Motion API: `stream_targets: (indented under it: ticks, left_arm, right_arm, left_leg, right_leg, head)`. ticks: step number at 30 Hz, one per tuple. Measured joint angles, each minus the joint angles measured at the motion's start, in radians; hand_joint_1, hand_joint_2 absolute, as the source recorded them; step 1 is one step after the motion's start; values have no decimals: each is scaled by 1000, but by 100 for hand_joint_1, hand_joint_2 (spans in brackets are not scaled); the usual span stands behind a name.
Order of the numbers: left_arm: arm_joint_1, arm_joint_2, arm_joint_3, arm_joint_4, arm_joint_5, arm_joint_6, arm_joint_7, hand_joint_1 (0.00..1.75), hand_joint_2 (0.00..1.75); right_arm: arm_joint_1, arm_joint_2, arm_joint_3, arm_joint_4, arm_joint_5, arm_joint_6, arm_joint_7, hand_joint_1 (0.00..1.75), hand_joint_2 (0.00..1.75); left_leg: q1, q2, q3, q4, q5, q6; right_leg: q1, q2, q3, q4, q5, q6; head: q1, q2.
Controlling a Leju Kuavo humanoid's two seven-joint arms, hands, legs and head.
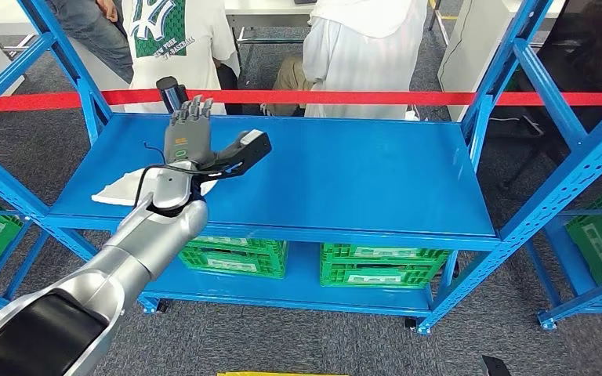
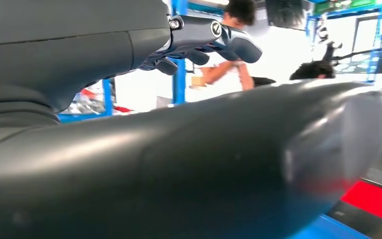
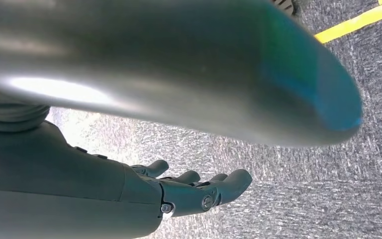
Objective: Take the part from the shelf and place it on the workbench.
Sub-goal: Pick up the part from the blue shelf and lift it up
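A flat white part (image 1: 119, 192) lies on the left side of the blue shelf's top board (image 1: 345, 180), with my left wrist covering its middle. My left hand (image 1: 194, 139) hovers just beyond and to the right of the part, its fingers (image 1: 190, 112) stretched forward and the thumb spread to the right, holding nothing. In the left wrist view the same fingers (image 2: 206, 40) reach out straight past the thick thumb (image 2: 204, 164). My right hand (image 3: 189, 191) hangs over grey carpet, fingers loosely extended and holding nothing.
Blue uprights (image 1: 86, 94) (image 1: 486, 102) frame the shelf. Red tape (image 1: 360, 98) runs along its far edge, with people (image 1: 360, 47) sitting just behind. Green crates (image 1: 380, 265) fill the lower board. Neighbouring blue racks stand left and right.
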Motion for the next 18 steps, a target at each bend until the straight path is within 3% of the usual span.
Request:
stream_targets:
  ticks: [11,18]
  left_arm:
    - [4,127,6,27,19,-69,86,0,0]
    - [31,167,31,35,49,-102,80,0,0]
  right_arm:
    - [-1,1,0,0,18,0,1,0,0]
    - [-1,1,0,0,20,0,1,0,0]
  left_leg:
    - [0,0,-1,0,0,0]
    - [0,-1,-1,0,0,0]
  right_leg:
    - [0,0,0,0,0,0]
    - [0,0,0,0,0,0]
  head:
    - [0,0]
    - [0,0]
